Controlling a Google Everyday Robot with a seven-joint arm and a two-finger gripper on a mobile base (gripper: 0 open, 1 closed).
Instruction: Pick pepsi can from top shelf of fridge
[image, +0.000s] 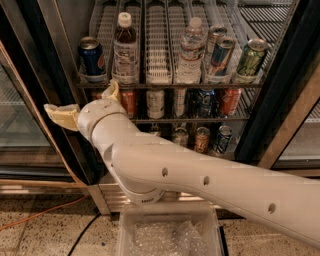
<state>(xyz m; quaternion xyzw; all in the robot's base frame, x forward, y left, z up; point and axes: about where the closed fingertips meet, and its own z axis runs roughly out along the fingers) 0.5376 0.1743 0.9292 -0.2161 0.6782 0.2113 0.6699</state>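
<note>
Up on the top shelf of the fridge, at the far left end, stood the pepsi can. It stood straight up, with its silver top showing and its long side running up and down. A brown bottle stood just beside it on the right, in the next lane. I could not tell if the two touched.

The gripper hung lower down, in front of the shelf below and near the left side of the fridge. Its two yellow fingers were spread wide apart, with nothing between them (one pointed out to the left, the other pointed up toward the top shelf).

So the pepsi can was up from the gripper and further back inside the fridge, almost right above the gap between the fingers. I think the gripper had to go up first and then reach in, so that one finger passed each side of the can. The tight spot looked to be the bottle side, where a finger had little room.
</note>
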